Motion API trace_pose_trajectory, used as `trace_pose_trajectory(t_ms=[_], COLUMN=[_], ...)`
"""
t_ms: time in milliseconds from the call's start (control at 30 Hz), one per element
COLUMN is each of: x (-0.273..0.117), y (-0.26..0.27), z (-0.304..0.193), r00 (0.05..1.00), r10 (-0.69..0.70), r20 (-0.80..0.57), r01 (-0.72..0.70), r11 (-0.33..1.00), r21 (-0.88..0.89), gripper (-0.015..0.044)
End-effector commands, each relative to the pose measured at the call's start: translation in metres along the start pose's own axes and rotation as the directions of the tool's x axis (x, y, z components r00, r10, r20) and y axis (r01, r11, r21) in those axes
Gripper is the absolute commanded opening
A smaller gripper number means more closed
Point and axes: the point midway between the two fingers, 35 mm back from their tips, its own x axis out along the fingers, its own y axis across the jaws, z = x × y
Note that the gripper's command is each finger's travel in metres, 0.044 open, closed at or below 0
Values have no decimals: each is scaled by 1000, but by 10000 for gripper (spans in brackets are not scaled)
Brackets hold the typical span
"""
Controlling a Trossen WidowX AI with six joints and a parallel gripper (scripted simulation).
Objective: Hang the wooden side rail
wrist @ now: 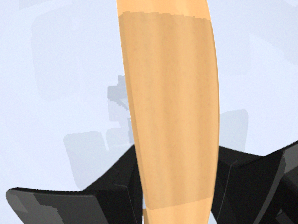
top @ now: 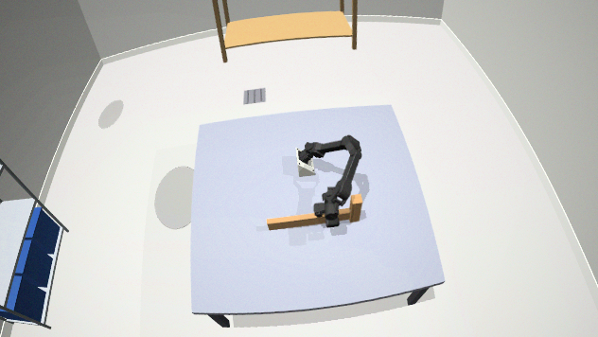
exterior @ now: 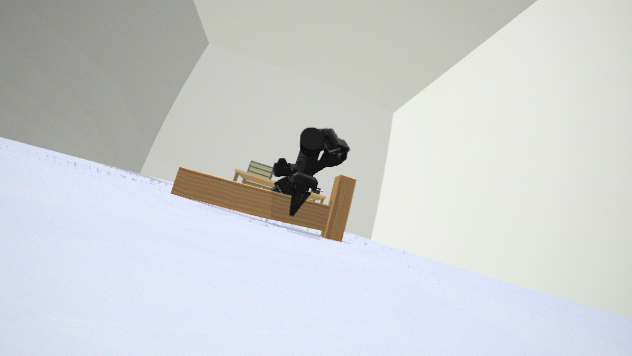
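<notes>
The wooden side rail (top: 290,221) (exterior: 225,198) (wrist: 170,90) stands on edge, running level or nearly so toward the headboard post (top: 356,209) (exterior: 342,209). My gripper (top: 332,220) (exterior: 295,204) (wrist: 161,147) is shut on the rail, one finger on each side, nearer the post end than the far end. The rail's near end meets the post's face or lies very close to it. Its lower edge there is slightly above the table. The far end is low, at or close to the table top. The post is upright. The steel hooks, slot and pins are hidden in all views.
The blue-grey table (top: 237,270) (exterior: 200,290) carries everything. My arm (top: 351,163) (exterior: 311,142) reaches from its pale base bracket (top: 307,171) and comes down over the rail, close beside the post. A wooden shelf (top: 289,29) and blue bins (top: 40,241) stand off the table.
</notes>
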Motion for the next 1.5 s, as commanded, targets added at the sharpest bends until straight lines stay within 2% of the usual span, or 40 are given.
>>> trace_pose_trajectory(t_ms=[0,300,700,867,1000,1467], x=[0,2,1,-22,-39,-39], y=[1,1,0,0,0,-1], z=[-1,-1,1,1,1,31], r00=[1000,1000,1000,1000,1000,1000], r10=[7,7,0,4,6,6], r20=[-7,-7,0,-2,-5,-3], r01=[-7,-7,0,-4,-6,-6], r11=[1000,1000,1000,1000,1000,1000], r21=[-3,-3,2,-1,-2,-2], gripper=[0,0,315,440,440,440])
